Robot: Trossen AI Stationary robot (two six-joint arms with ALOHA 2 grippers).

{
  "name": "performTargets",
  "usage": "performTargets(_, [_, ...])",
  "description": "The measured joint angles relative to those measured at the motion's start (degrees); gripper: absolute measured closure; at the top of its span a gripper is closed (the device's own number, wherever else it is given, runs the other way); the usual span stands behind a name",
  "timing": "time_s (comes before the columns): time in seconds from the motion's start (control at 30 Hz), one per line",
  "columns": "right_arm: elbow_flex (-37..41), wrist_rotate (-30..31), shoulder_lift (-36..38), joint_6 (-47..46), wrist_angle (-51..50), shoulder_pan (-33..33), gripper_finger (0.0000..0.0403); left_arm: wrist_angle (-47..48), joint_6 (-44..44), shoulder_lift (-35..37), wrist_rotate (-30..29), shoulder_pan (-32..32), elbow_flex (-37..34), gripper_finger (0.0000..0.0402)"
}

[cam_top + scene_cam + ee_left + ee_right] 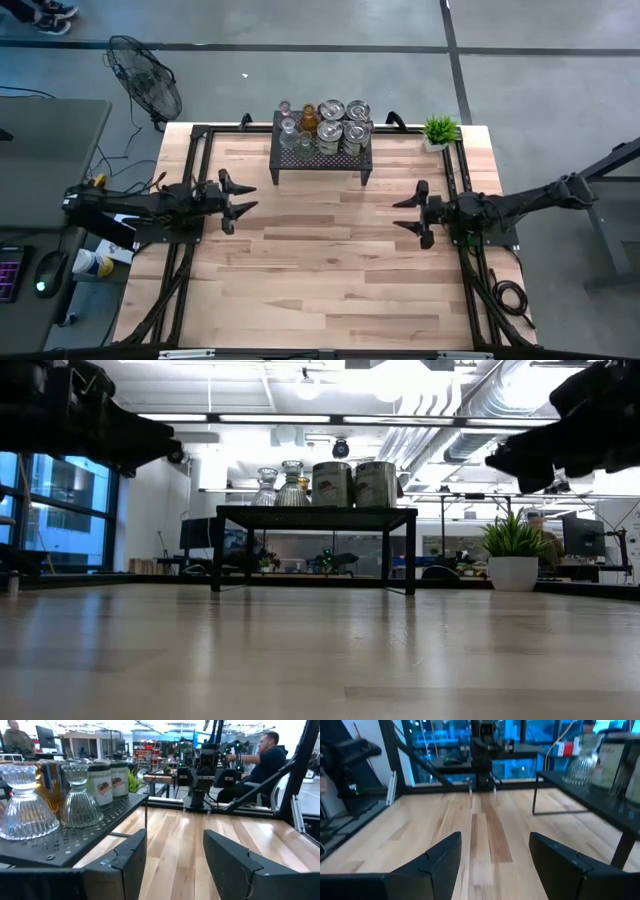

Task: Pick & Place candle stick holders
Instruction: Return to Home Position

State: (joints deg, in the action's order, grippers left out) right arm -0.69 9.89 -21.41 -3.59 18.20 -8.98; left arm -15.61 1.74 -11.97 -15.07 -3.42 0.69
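The holders (322,125) stood clustered on the shelf (320,162) at the table's far edge. Glass, they were probably light, slick and breakable, best pinched at the waist. Left gripper (240,200) and right gripper (400,214) hung well apart, jaws spread, empty.

The table (330,270) is pale wood in long plank stripes. The black shelf (75,845) is dotted with perforations. On it stand ribbed clear glass holders (22,805) left, labelled tin cans right, and between them what looks like one amber holder (309,118). Far right, the green plant (513,535) sits in a white pot (513,573).
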Motion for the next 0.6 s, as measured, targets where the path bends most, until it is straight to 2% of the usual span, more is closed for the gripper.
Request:
performTargets(0.27, [0.0,-1.95,4.05,-0.95,0.06,-0.02,0.0176,1.61,0.0,2.89,1.47,0.0,-0.02,0.0213])
performTargets(0.47, [0.0,-0.35,4.65,-1.81,0.79,0.0,0.0176,7.4,0.02,4.39,0.97,0.02,-0.02,0.0213])
performTargets(0.6, [0.0,0.31,4.67,-1.77,2.76,0.0,0.0176,7.63,0.04,5.27,1.3,0.02,-0.02,0.0213])
